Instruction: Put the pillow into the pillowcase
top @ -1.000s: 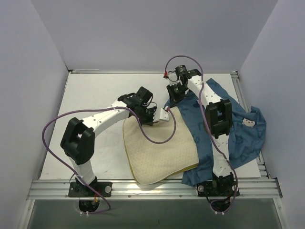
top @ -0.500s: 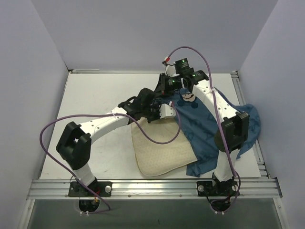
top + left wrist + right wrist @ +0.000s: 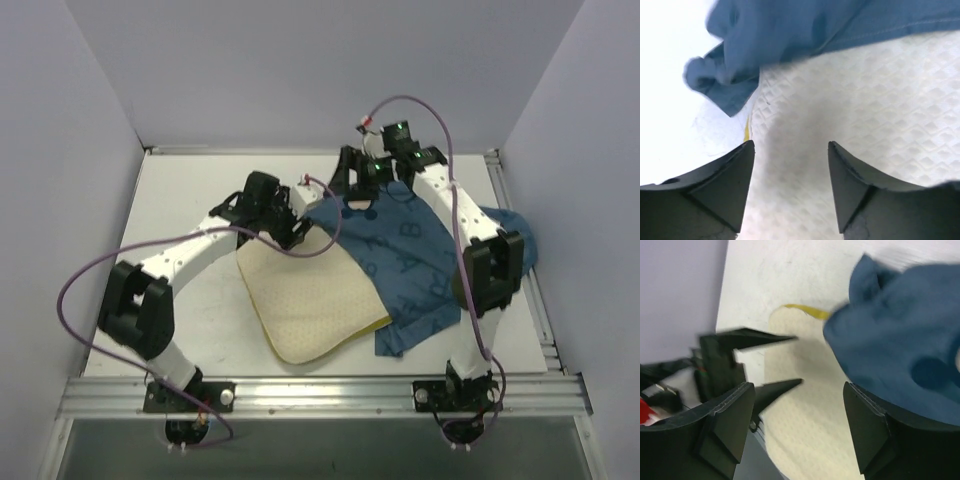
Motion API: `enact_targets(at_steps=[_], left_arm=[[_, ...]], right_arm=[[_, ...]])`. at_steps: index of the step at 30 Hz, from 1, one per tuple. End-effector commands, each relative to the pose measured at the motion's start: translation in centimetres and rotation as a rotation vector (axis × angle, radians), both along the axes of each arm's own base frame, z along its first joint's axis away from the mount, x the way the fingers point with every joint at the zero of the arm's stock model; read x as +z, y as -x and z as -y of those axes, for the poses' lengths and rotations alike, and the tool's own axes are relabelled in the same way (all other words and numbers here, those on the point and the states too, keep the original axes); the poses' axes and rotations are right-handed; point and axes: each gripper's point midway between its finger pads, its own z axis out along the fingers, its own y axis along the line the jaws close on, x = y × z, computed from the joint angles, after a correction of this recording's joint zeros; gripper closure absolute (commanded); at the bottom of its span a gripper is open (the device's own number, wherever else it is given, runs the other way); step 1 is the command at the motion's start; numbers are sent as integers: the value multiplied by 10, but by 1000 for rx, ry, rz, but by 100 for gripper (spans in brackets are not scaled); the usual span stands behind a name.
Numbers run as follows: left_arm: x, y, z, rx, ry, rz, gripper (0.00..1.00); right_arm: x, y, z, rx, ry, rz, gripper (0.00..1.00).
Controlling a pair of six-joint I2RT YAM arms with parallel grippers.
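Your pillow [image 3: 305, 300] lies flat on the table [image 3: 200, 200], near the middle, with one corner toward the near edge. The pillowcase [image 3: 410, 255] is spread out to its right. It overlaps the pillow's far right edge, so blue cloth covers that side, while most of the pillow lies bare outside it.

Your left gripper [image 3: 790, 145] hangs over the pillow's far corner, its jaws apart with nothing between them. Its wrist view shows quilted cream fabric below, a sliver of yellow piping [image 3: 746, 131] at the pillow's edge, and blue cloth bunched across the top.

Your right gripper [image 3: 797, 387] is at the pillowcase's far corner, close to the left gripper. Its jaws are spread wide too. A lump of blue cloth sits just beyond one of its fingers [image 3: 875, 435], but that view is blurred and you cannot tell whether the finger touches the cloth. The left gripper's dark tips show in that same view, over the pillow's edge.
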Motion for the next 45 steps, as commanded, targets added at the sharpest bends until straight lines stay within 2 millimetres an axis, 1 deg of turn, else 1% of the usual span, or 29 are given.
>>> enact_targets(at_steps=[1,2,3,4,6,7,9,10,11,14,15,17,19,21,22,23,25,30,31,32,33,34,35,36,38,39,41,42,45], left_arm=[[62,22,8,-31,69,49,25],[60,36,7,-58,43,35,9],[60,44,6,-78,3,53,3],[61,67,19,-131,-29,59,3],[44,95,17,-128,-126,20,3],[42,115,24,-183,-136,-4,3],[28,164,34,-294,-157,-88,3],[27,178,36,-321,-158,-101,3],[20,202,45,-386,-176,-119,2],[16,231,59,-464,-203,-140,2],[18,235,62,-476,-203,-142,3],[9,242,60,-490,-247,-175,3],[-6,245,56,-472,-293,-224,3],[-16,244,54,-426,-323,-236,2],[-29,238,57,-394,-336,-210,3],[-38,215,49,-279,-408,-114,3],[-65,205,45,-254,-498,-77,3],[-90,157,43,-141,-569,112,5],[-98,149,46,-127,-567,109,13],[-95,142,53,-117,-545,103,36],[-101,141,55,-118,-546,77,50],[-101,137,56,-108,-543,68,63],[-92,125,65,-87,-512,68,75],[-88,121,68,-82,-504,57,98],[-81,117,67,-72,-482,-36,100],[-58,111,75,-69,-421,-60,100],[-34,117,90,-105,-290,-154,100],[-5,103,96,-85,-205,-158,100],[28,108,103,-104,-83,-254,100]], right_arm=[[19,21,88,-69,89,59,28],[22,42,109,-54,152,83,29],[-5,63,123,-35,204,25,30],[-13,77,138,-30,238,12,31],[-24,115,157,22,316,22,36],[-50,140,163,44,342,-54,37],[-60,163,170,57,368,-59,39],[-81,182,174,68,385,-126,39],[-91,189,174,76,390,-152,38],[-130,210,172,111,400,-298,34],[-137,208,171,111,404,-319,34],[-151,183,169,80,415,-339,33],[-161,153,166,30,411,-336,34],[-152,113,163,-17,395,-280,33],[-157,104,160,-24,391,-294,34],[-148,87,157,-31,382,-258,34],[-149,80,157,-28,384,-247,34],[-142,79,157,-22,373,-224,34],[-131,82,159,-30,360,-209,33],[-125,85,162,-40,353,-206,33],[-123,96,163,-45,338,-226,33],[-107,102,172,-75,319,-211,32],[-102,110,177,-91,304,-216,30],[-98,116,183,-122,286,-225,30],[-91,137,202,-195,260,-234,27],[-90,140,215,-247,249,-237,26],[-94,158,230,-310,245,-243,22],[-99,165,233,-319,251,-246,20],[-117,183,232,-326,241,-247,13]])
